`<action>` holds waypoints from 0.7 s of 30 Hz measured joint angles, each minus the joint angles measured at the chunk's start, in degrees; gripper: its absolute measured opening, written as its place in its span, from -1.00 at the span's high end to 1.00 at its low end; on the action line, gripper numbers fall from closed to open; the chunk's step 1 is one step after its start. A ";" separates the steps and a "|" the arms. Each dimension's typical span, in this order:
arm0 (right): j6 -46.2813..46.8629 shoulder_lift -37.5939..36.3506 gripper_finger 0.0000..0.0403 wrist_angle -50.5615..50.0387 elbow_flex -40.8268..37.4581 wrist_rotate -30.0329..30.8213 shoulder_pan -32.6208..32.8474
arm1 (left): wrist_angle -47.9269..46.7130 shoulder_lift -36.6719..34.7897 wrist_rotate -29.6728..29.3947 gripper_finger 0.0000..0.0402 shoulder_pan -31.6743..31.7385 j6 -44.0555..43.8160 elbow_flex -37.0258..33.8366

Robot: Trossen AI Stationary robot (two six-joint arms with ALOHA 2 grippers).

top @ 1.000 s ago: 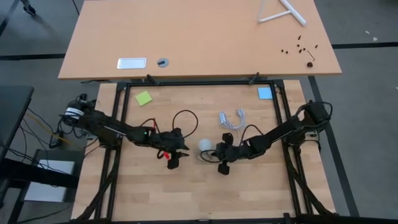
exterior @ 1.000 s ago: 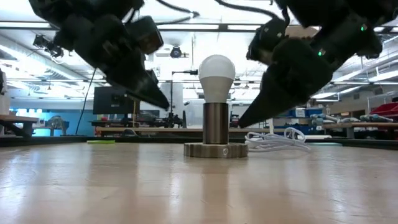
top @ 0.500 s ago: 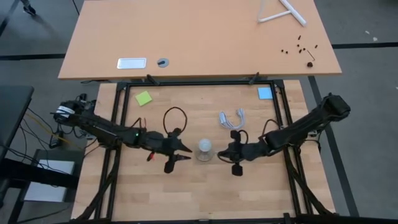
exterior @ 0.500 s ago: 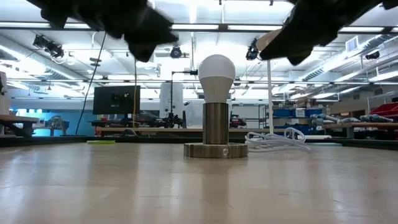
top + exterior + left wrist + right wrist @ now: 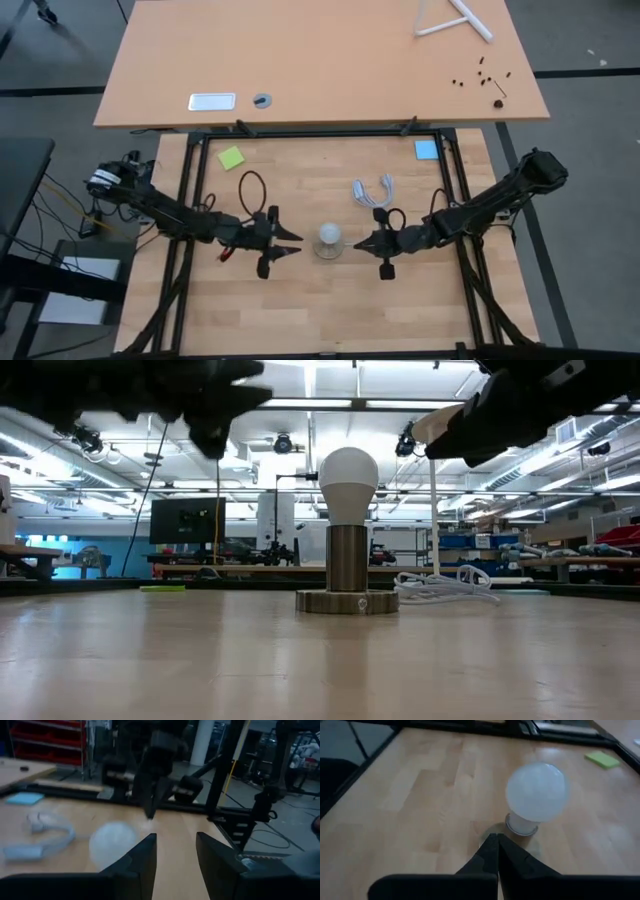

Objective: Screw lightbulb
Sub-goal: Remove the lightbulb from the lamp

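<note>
Standing upright in its round socket [image 5: 346,600] near the middle of the wooden table [image 5: 300,310], the lightbulb [image 5: 347,482] has a gripper on either side, both clear of it. On its left, the left gripper [image 5: 291,242] has its fingers spread with nothing between them; on its right, the right gripper [image 5: 358,243] has its fingers pressed together on nothing. Behind the bulb lies a coiled white cord [image 5: 373,192].
</note>
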 joint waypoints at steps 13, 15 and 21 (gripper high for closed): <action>3.37 0.07 0.96 9.20 -4.98 -5.77 -2.25 | 1.78 0.02 0.41 0.29 0.20 -4.18 -4.31; 3.52 0.07 0.96 10.06 -4.98 -5.77 -2.25 | 1.73 0.02 0.35 0.29 0.57 -3.81 -4.31; 8.14 0.07 0.95 13.16 -4.98 -5.77 -2.65 | 1.50 0.02 0.21 0.29 0.90 -1.54 -4.29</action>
